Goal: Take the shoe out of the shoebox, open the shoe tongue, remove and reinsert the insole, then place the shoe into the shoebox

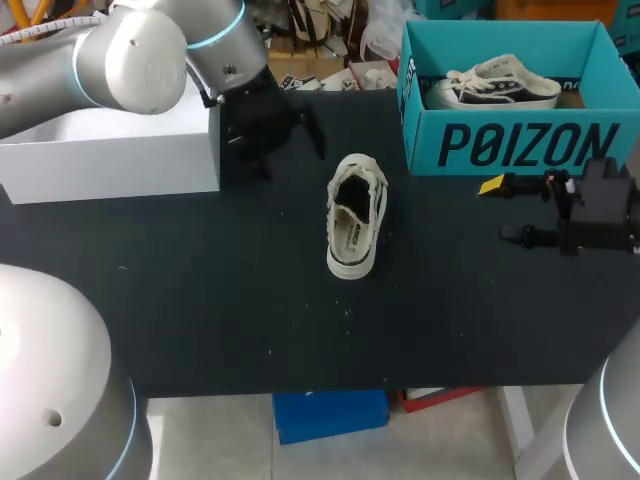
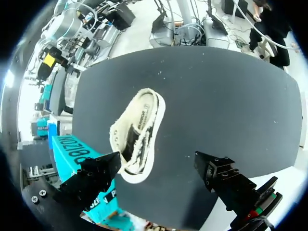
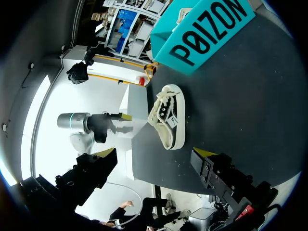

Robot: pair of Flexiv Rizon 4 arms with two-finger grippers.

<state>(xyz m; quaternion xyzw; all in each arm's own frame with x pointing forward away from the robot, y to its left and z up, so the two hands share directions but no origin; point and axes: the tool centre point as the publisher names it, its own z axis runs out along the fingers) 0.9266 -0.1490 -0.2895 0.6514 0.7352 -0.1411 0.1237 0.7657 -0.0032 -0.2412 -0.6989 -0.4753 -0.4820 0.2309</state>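
Head view: shoebox [image 1: 520, 145] wall partly hides a second shoe [image 1: 500, 85].

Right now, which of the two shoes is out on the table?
The cream shoe, standing alone on the black table. The other, dark-sided shoe sits inside the teal shoebox.

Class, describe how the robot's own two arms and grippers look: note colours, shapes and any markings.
Both the left arm and the right arm are rounded silver-grey tubes with a light-blue ring at the joints. The left gripper and right gripper are black and blocky; yellow tips show on the right one's two fingers.
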